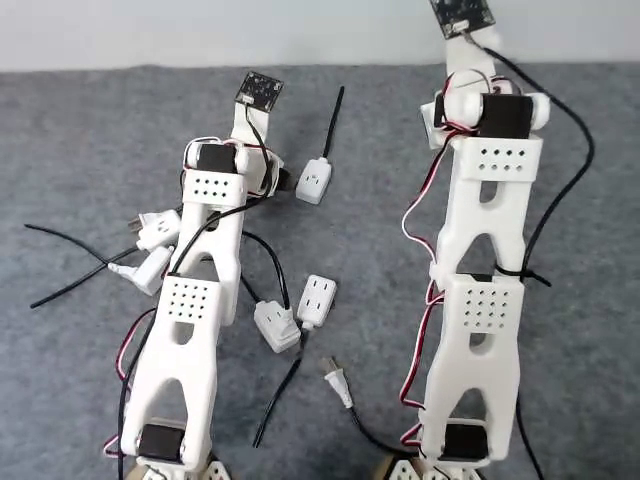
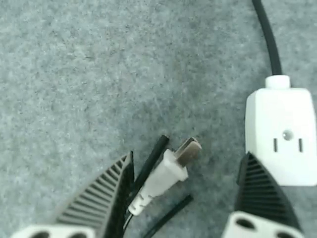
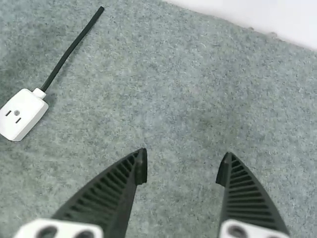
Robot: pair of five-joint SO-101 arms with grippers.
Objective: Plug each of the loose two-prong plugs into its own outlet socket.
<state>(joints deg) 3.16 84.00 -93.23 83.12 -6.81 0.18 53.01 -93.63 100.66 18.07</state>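
My left gripper (image 2: pixel 188 157) is open just above the grey carpet, with a white two-prong plug (image 2: pixel 166 173) lying between its fingers, close to one finger (image 2: pixel 111 191). The plug's prongs (image 2: pixel 188 150) point past the fingertips. A white outlet socket (image 2: pixel 282 139) on a black cord lies beside the other finger (image 2: pixel 257 186); in the high view this socket (image 1: pixel 314 180) sits right of the left gripper (image 1: pixel 282 181). My right gripper (image 3: pixel 184 153) is open over bare carpet at the far right, and the same socket (image 3: pixel 22 114) lies well off to its side.
Two more white sockets (image 1: pixel 318 298) (image 1: pixel 277 325) lie between the arms, with a loose plug (image 1: pixel 337 380) on a black cord in front of them. Further white plug parts (image 1: pixel 160 228) (image 1: pixel 145 268) and black cords lie left of the left arm.
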